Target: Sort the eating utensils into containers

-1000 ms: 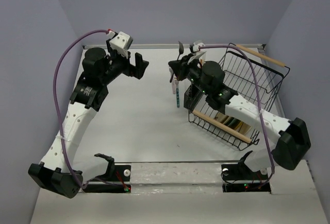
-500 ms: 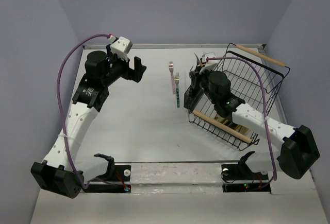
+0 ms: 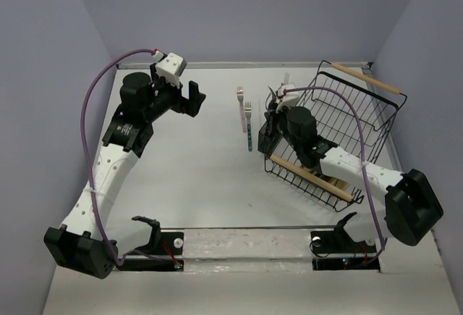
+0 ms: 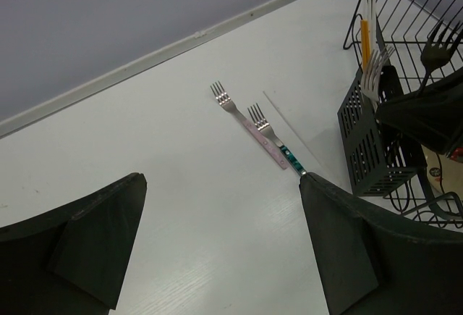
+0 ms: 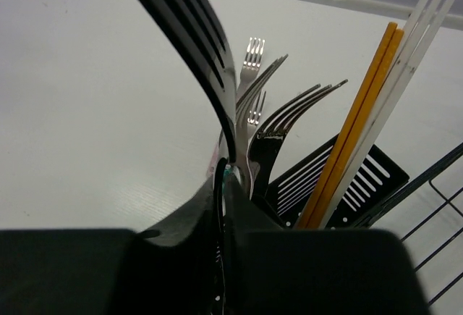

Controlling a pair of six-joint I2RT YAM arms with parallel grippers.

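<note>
From where I stand, the right end effector (image 5: 221,185) pinches a black fork (image 5: 189,32), tines up, at the slotted holder (image 5: 362,177), at two o'clock on the counter (image 3: 195,177). A pink fork (image 3: 241,108) and a teal fork (image 3: 249,132) lie at the holder's nine o'clock. The left end effector (image 4: 221,185) gapes wide.

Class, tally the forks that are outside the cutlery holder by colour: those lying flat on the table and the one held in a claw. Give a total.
Pink-handled fork, on the table: 1
Teal-handled fork, on the table: 1
Black fork, held in the right claw: 1
Total: 3
</note>
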